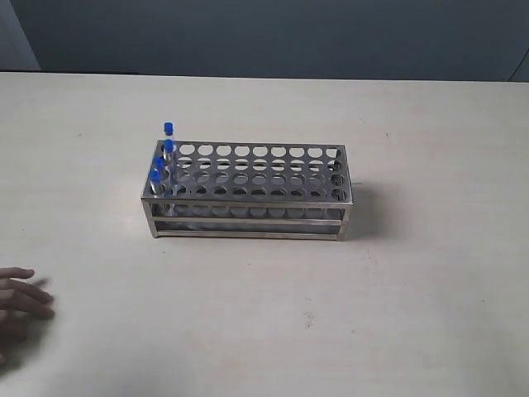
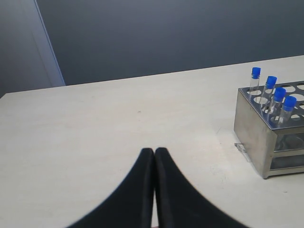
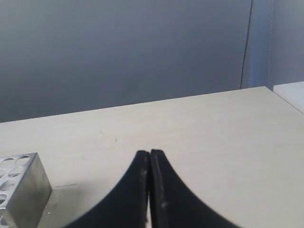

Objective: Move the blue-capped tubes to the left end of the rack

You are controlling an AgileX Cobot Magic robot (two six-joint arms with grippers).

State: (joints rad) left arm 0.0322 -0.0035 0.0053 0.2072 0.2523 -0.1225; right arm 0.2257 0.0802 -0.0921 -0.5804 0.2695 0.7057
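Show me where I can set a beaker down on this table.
Bare table lies right of the rack, in front of it, and behind it. Crowded: the rack's left end, holding the blue-capped tubes, and the exterior view's lower-left corner, where a hand lies.

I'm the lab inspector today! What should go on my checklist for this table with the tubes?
Surface: pale table, a few faint specks.
Job's things: steel rack upright mid-table; four blue-capped tubes stand in its left end column.
Clutter: nothing seen, though a person's hand rests at the near left edge.
Grippers: left gripper and right gripper both shut, holding nothing, away from the rack.
Cables: nothing seen.
Surroundings: dark grey wall behind the table.
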